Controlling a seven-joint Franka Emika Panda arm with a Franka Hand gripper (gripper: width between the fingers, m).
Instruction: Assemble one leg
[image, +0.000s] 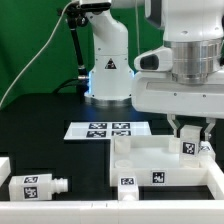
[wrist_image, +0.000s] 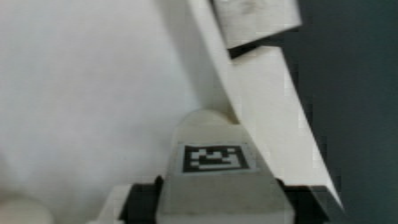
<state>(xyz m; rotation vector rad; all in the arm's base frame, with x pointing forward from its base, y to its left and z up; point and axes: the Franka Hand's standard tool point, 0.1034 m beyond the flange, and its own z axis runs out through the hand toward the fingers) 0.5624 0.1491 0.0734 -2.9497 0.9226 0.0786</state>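
The black table (image: 40, 125) took up most of the scene, with the marker board (image: 106, 129) lying flat near its middle, in front of the arm's white base (image: 108, 75). On the exterior view's right, nearer the camera, sat the large flat white square piece with raised corner sockets (image: 150, 160), tags showing on its near wall. The arm hung over its near right corner.

There the gripper (image: 188, 136) stood with its dark fingers clamped on the leg (image: 187, 147), a small white post with a tag on its side, held upright at or just above that corner socket; whether it had seated could not be told. In the wrist view the leg (wrist_image: 214, 150) showed between the two finger pads (wrist_image: 150, 200), tag facing the camera, just beside the edge of the large piece (wrist_image: 107, 90). A second leg (image: 38, 185) lay on its side at the near left, well apart from the work.

The leg looked to be rigid, light plastic, smooth enough to slip or twist under a loose pinch. The flat opposing sides of its upper body seemed the best hold, leaving the lower end free for the socket. It probably needed to stay square to the socket, since a tilt would likely jam it.
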